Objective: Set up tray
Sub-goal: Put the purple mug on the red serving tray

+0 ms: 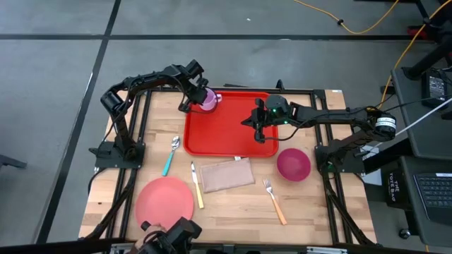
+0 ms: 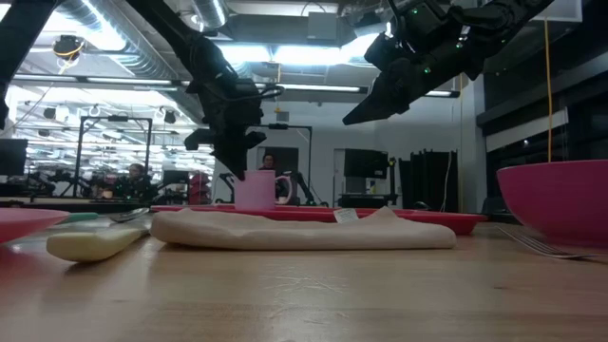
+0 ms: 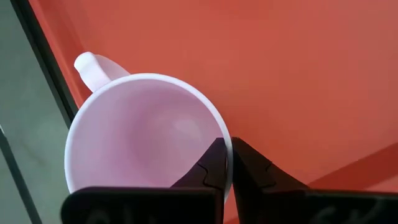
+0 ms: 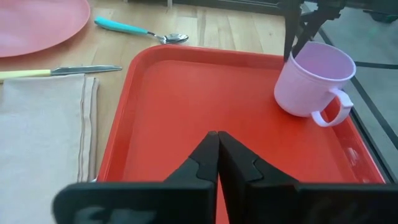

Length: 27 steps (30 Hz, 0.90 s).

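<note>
You are looking at a pale wooden tabletop [image 1: 233, 204] set in a black metal frame, standing on a grey concrete floor [image 1: 56, 70] with yellow cables [image 1: 367, 28] trailing across it at the far right. The large flat bright red plastic tray [image 1: 226, 134] is lying at the far middle of the tabletop. In its far left corner a pale pink plastic mug with a handle [image 1: 208, 100] is sitting upright, and your left gripper [image 3: 225, 163] is pinching the mug's rim, one finger inside and one outside. Your right gripper [image 4: 217, 149] is hovering above the right part of the tray with its fingers pressed together and nothing between them. Nearer the camera side, a teal-handled metal spoon [image 1: 171, 154] is lying just left of the tray, a yellow-handled knife [image 1: 196, 185] and a folded beige cloth napkin [image 1: 226, 175] are lying just in front of it, and an orange-handled fork [image 1: 274, 200] is lying to the napkin's right. A round pink plate [image 1: 164, 200] is sitting at the near left, and a deep magenta bowl [image 1: 293, 164] at the right, near the tray's corner. Beyond the tabletop, the low view is showing you a big workshop with exposed ducts, bright strip lights [image 2: 85, 28] and a person [image 2: 138, 176] far back on the left.
</note>
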Tool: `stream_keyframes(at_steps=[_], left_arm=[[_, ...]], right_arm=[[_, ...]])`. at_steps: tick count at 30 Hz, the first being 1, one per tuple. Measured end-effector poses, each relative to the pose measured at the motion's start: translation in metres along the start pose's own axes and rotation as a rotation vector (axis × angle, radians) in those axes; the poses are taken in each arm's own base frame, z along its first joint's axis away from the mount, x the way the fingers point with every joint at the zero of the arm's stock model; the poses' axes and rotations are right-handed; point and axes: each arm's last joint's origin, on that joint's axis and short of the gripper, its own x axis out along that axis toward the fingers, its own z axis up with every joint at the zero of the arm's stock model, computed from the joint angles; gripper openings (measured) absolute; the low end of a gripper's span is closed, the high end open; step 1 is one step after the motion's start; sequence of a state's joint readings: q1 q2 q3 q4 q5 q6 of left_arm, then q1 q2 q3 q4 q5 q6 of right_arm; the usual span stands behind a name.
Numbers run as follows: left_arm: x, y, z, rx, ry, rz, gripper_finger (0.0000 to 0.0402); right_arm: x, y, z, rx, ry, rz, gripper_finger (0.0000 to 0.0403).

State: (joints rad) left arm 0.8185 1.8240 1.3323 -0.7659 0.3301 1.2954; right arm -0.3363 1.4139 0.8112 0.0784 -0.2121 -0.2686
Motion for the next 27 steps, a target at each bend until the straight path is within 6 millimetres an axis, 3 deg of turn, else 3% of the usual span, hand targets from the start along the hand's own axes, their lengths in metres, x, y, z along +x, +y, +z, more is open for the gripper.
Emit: stream_keyframes(at_steps=[19, 27], left_arm=[[0.0006, 0.0055, 0.0038, -0.105, -0.012, 0.061, 0.0026], [0.0006, 0.0061, 0.0039, -0.129, -0.015, 0.066, 0.0058]], right_arm=[[0.0, 0.0, 0.0001, -0.001, 0.0, 0.0, 0.0005], [0.0, 0.0, 0.0, -0.001, 0.001, 0.0, 0.002]])
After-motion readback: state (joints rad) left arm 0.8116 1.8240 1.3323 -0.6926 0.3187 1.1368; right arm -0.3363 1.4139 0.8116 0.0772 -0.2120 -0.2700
